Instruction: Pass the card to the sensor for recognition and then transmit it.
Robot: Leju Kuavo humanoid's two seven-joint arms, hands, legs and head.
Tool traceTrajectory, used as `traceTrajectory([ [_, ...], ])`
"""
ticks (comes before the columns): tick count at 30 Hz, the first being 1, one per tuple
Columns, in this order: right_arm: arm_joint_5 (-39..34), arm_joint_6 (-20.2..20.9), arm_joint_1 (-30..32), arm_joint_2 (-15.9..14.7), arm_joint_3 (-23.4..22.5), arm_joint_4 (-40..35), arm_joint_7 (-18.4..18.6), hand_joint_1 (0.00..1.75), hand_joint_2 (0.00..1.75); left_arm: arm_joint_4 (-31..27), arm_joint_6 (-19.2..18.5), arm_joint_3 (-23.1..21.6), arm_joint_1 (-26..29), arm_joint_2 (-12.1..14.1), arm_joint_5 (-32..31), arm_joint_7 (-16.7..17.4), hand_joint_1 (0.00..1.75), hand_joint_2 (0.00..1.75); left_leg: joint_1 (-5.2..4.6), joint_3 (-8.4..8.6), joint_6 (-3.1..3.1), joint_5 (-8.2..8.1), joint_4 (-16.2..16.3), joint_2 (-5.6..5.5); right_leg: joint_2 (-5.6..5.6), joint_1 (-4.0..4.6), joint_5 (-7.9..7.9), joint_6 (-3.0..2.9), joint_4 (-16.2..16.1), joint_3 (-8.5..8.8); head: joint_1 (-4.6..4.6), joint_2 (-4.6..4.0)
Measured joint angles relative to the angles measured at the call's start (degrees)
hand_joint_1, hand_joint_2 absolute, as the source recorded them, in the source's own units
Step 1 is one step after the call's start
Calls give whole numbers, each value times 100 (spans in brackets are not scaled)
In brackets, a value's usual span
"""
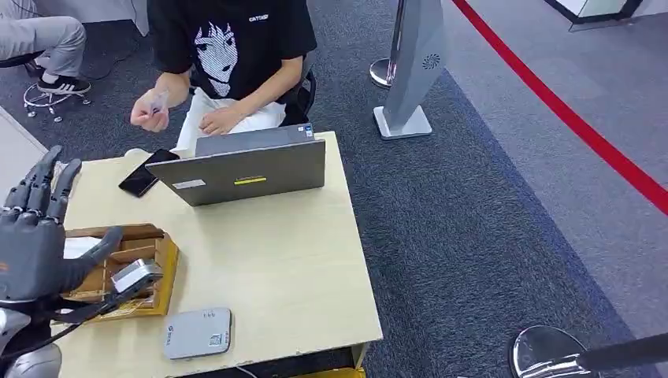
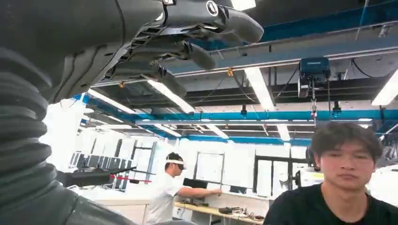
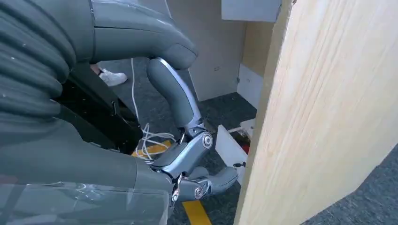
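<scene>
A person seated behind the table holds a small pale card [image 1: 158, 103] in a raised hand [image 1: 148, 113]. My left hand [image 1: 35, 228] is lifted over the table's left side, fingers straight and apart, thumb out, holding nothing. It stands well short of the card. In the left wrist view the same left hand [image 2: 155, 42] is spread and empty against the ceiling. The grey flat sensor [image 1: 198, 333] lies near the table's front edge. My right hand [image 3: 187, 164] hangs beside the table's wooden side panel [image 3: 324, 117], fingers loosely bent, empty.
A grey laptop [image 1: 252, 167] stands open on the table [image 1: 291, 260], facing the person, with a black phone [image 1: 144, 174] to its left. A wooden box [image 1: 146, 272] sits by my left hand. A stanchion base [image 1: 543, 350] and a floor stand [image 1: 406, 94] are on the carpet.
</scene>
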Motion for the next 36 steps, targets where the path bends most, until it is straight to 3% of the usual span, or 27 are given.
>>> traceTrajectory([
  [4,0,11,2,-2,-83,2,-2,0,175,-9,-103,-188,343,181,89,-238,0,175,0,2,-1,-1,0,6,11,0,0,0,0,-2,0,0],
  [7,0,57,3,-20,-177,4,-11,0,175,87,-2,-325,797,442,0,-234,0,175,-1,2,0,-3,-2,7,14,-1,-3,0,0,-4,0,0],
  [14,0,140,13,-92,-350,7,-20,0,175,888,199,-420,1555,986,-105,16,0,175,1,-3,-4,-6,-5,16,19,0,-4,-2,0,-14,-2,0],
  [19,0,164,23,-122,-424,7,-24,0,175,1406,278,-422,1948,1218,17,313,0,175,1,-5,-4,-6,-5,14,17,0,-4,-2,0,-12,0,0],
  [25,0,184,36,-164,-494,9,-26,0,175,1615,538,-402,2249,1298,216,608,0,175,0,-8,-4,-6,-5,10,13,0,-4,-1,-1,-12,-2,0],
  [36,0,177,35,-170,-496,9,-26,0,175,1714,869,-119,2222,1137,195,464,0,175,1,-7,-3,-5,-5,8,11,0,-4,-2,-1,-12,0,0],
])
